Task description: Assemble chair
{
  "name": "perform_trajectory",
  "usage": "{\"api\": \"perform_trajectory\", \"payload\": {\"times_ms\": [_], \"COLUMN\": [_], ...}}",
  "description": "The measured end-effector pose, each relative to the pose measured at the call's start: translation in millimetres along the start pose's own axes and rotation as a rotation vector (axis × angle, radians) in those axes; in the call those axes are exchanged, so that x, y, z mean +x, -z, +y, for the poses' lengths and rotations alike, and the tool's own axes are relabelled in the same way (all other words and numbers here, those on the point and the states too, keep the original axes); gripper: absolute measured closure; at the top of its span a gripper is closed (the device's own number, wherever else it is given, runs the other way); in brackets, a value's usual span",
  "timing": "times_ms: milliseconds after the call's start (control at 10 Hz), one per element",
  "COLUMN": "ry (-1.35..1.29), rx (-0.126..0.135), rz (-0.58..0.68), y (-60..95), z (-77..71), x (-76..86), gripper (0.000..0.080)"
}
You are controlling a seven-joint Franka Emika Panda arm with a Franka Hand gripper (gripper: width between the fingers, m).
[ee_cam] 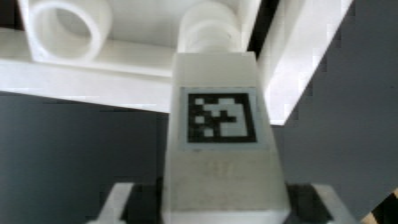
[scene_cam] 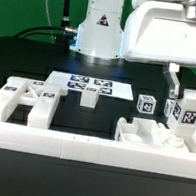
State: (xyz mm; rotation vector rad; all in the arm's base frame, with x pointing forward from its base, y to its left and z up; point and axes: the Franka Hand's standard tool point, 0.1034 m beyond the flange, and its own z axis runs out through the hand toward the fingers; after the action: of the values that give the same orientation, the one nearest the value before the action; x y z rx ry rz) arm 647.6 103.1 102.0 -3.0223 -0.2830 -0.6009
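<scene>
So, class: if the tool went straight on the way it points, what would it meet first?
Likely the white chair part with round holes beyond it, reached first by the tagged bar the tool grips; depth is unclear.

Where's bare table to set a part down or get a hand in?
Free: dark table between the cut-out panel and the blocky part, along the border wall; also the dark strip at the exterior view's left of the marker board. Crowded: the exterior view's right, where the claw holds a tagged bar beside the small cube.

The arm was glossy white, its boxy housing above the gripper (pale fingers); a dark mark sat on the round base and a black cable ran well behind.
</scene>
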Motion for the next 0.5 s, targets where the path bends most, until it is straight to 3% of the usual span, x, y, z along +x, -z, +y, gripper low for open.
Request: {"api": "perform_trajectory", "payload": {"times_ms": [500], "ry": [0.002], "rx": [-0.004], "rz": [0.055], "y": [-7.0], "z": [-8.8], "x": [-4.8], "gripper": [0.0512]}}
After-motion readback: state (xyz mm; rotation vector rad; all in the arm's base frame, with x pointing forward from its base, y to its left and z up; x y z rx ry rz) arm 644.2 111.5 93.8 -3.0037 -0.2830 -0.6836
